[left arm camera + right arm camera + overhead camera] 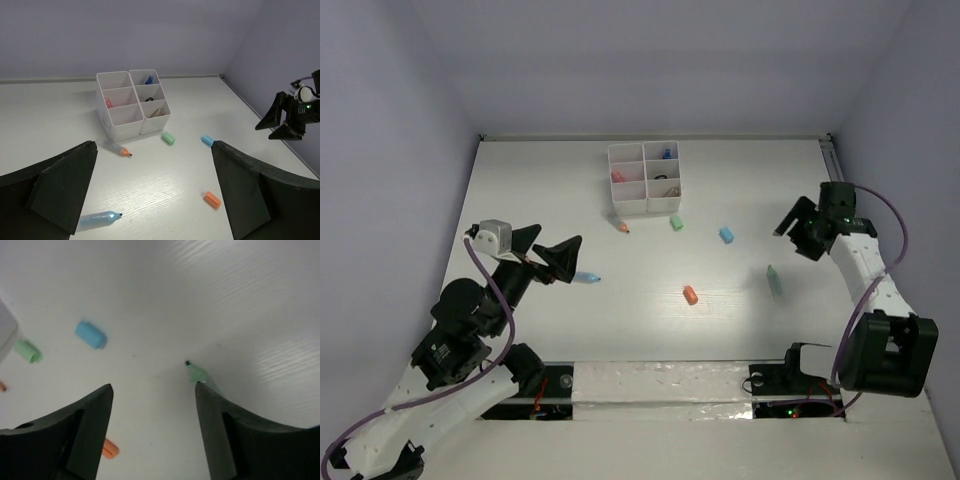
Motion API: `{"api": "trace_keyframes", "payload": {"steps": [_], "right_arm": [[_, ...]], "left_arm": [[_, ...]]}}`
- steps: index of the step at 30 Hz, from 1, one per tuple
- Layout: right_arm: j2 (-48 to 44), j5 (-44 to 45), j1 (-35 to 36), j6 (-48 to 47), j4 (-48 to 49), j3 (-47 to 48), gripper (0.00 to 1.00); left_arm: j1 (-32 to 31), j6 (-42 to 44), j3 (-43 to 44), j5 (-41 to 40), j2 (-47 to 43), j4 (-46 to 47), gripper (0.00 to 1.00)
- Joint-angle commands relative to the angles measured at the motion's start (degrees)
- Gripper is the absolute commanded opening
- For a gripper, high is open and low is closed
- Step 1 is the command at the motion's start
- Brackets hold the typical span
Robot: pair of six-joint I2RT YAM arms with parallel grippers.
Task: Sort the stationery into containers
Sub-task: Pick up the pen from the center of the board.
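Organiser box (125,131) holds pink marker (108,103), blue-capped bottle (149,79); left claw (154,145), right claw (153,386) wide.

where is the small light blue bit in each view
Top external: light blue bit, right of centre.
Left wrist: bit right of centre, mid-height.
Right wrist: bit upper left.
Shared landmark: green bit, just left of it in every view.

The white six-cell organiser (643,178) stood upright toward the far side of the counter (540,190), holding a pink item (108,103), a blue-capped one (149,79) and a dark loop (148,99). Loose before it lay an orange-tipped marker (621,226), green bit (676,222), blue bit (726,235), orange bit (690,295), light-blue marker (586,278) and pale-green marker (774,280).
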Motion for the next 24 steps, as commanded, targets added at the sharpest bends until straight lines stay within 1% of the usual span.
{"api": "trace_keyframes", "payload": {"steps": [1,2,6,7,8,10,11,12,13,16,17,19,20,21,23,24], "right_arm": [[1.41,-3.39,-7.31,-0.68,-2.05,-0.69,0.77],[2.38,-3.30,-11.33,-1.47,-2.22,-0.60,0.78],[3.44,-3.22,-17.07,-2.96,-2.58,-0.25,0.81],[3.79,-2.43,-17.08,-3.14,-2.84,-0.07,0.82],[3.97,-4.68,-17.08,-4.02,-2.49,0.10,0.82],[2.92,-12.31,-16.56,-4.82,0.57,-1.20,0.74],[2.13,-18.18,-15.08,-4.12,5.02,-2.17,0.73],[1.51,-18.67,-12.19,-4.20,6.64,-2.62,0.73],[1.42,-14.94,-3.90,-4.72,7.70,-1.49,0.75],[2.91,-9.82,8.28,-5.17,8.49,2.11,0.79],[3.35,-8.85,13.71,-5.08,9.89,4.04,0.79],[2.74,-7.26,17.62,-4.99,11.65,5.28,0.78],[1.52,-6.91,20.68,-5.25,12.97,6.07,0.78],[0.81,-6.82,21.75,-6.13,13.41,6.34,0.77],[-0.16,-7.86,24.04,-7.53,14.38,6.69,0.71],[-0.51,-8.57,26.40,-7.89,14.91,6.26,0.66]], "left_arm": [[1.74,-1.29,2.20,1.91,-1.81,1.39,0.99],[2.36,-1.47,2.20,2.00,-2.33,1.21,0.99],[2.98,-2.17,2.20,1.91,-3.22,1.21,0.99],[3.50,-2.09,2.29,2.00,-3.22,1.12,0.99],[3.51,-2.09,2.38,1.57,-3.04,0.86,0.99],[3.51,-2.26,2.55,-1.14,-3.04,0.25,0.99],[3.51,-2.61,2.47,-2.38,-2.95,0.07,0.99],[3.51,-2.70,2.47,-3.61,-2.78,-0.28,0.99],[3.51,-3.22,2.38,-5.88,-2.34,-0.63,0.99],[3.51,-3.58,2.12,-9.58,-1.37,-1.07,0.99],[3.51,-3.75,2.12,-10.47,-0.94,-1.25,0.99],[3.51,-4.46,2.20,-13.37,-0.41,-2.12,0.99],[3.51,-4.89,2.29,-14.77,0.47,-2.56,0.99],[3.51,-5.42,2.55,-16.26,1.00,-4.22,0.99],[3.51,-7.70,3.43,-20.05,3.27,-6.07,0.99],[3.51,-8.75,3.78,-21.54,4.07,-8.35,0.99]]}}
